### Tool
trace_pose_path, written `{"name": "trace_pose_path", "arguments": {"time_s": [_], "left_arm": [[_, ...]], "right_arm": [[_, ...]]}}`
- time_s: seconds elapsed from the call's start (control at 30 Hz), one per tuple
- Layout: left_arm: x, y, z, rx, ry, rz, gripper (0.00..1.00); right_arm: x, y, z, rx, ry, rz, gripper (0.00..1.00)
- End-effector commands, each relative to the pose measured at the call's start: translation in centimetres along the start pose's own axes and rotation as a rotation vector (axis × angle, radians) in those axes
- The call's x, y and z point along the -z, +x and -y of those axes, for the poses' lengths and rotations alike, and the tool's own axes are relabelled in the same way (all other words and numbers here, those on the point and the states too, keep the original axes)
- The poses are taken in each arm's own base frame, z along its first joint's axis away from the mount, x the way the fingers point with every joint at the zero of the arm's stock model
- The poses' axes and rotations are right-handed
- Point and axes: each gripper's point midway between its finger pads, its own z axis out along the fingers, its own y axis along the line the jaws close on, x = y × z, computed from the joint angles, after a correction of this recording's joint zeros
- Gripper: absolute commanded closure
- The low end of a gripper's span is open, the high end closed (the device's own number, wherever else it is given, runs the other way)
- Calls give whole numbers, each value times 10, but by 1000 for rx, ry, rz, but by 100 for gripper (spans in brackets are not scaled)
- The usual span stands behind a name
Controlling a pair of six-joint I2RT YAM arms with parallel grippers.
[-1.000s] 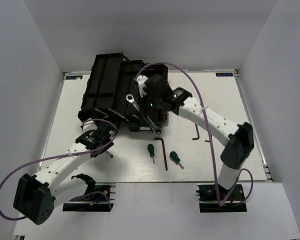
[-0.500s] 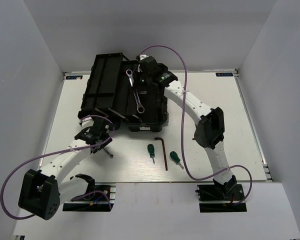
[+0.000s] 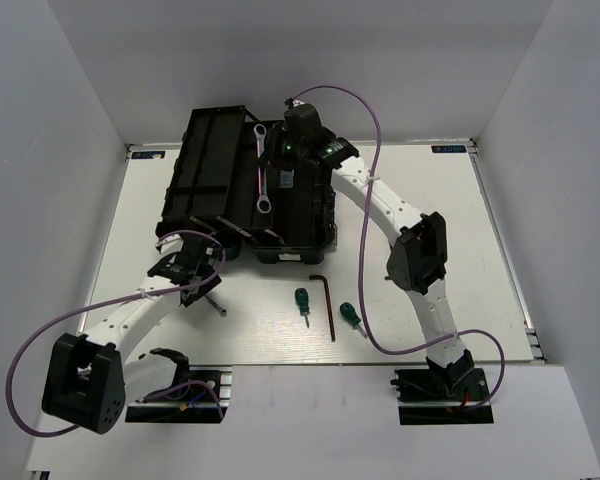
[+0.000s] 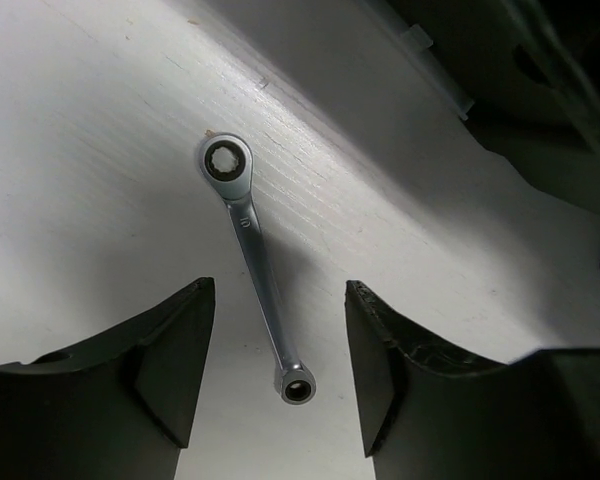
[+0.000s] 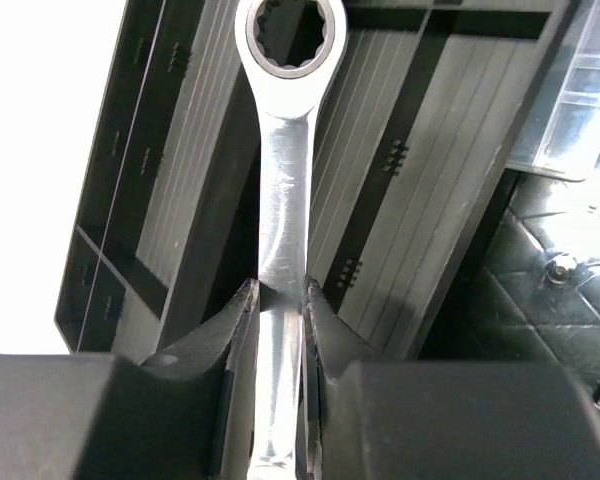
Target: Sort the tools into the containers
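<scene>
My right gripper (image 3: 278,165) is shut on the long silver wrench (image 3: 261,170), holding it over the open black toolbox (image 3: 215,160). In the right wrist view the wrench (image 5: 283,190) sticks out past the shut gripper (image 5: 280,295) above the ribbed black compartments (image 5: 430,150). My left gripper (image 3: 200,285) is open just above the shorter wrench (image 3: 218,308). In the left wrist view that wrench (image 4: 255,265) lies flat on the table between the open gripper (image 4: 278,390). Two green-handled screwdrivers (image 3: 302,300) (image 3: 351,317) and one dark hex key (image 3: 325,305) lie on the table in front of the toolbox.
A clear organizer bin (image 5: 590,90) shows at the right of the right wrist view. The toolbox's dark edge (image 4: 540,100) is close to the upper right of the left gripper. The right arm's elbow (image 3: 417,255) hangs over the table's right middle. White walls enclose the table.
The right arm has carried the long wrench from the toolbox's front edge back and left, over the open toolbox. The left gripper has shifted slightly over the shorter wrench.
</scene>
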Motion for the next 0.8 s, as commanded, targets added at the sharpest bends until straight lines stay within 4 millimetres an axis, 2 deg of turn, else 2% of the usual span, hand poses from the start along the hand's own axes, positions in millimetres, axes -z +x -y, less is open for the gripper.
{"name": "trace_pose_path", "arguments": {"time_s": [0.0,0.13,0.2,0.33,0.37,0.47,0.57,0.7,0.77], "left_arm": [[-5,3,3,-7,17,-11,35],[-6,0,5,-19,15,-18,38],[-6,0,5,-19,15,-18,38],[-6,1,6,-19,21,-25,38],[-6,1,6,-19,21,-25,38],[-7,3,5,-23,15,-31,39],[-7,4,3,-26,8,-36,41],[-8,6,2,-30,0,-43,45],[-9,10,-6,-45,-36,-59,47]], "right_arm": [[-2,-36,-14,-66,-69,111,100],[-20,-9,19,-122,-11,26,100],[-24,1,26,-128,-4,-3,100],[-27,5,26,-134,-15,-16,100],[-26,3,24,-131,-23,-11,94],[-22,2,20,-122,-41,-14,63],[-16,3,16,-115,-58,-26,53],[-3,-5,9,-91,-76,-14,47],[4,-10,9,-77,-78,-7,47]]}}
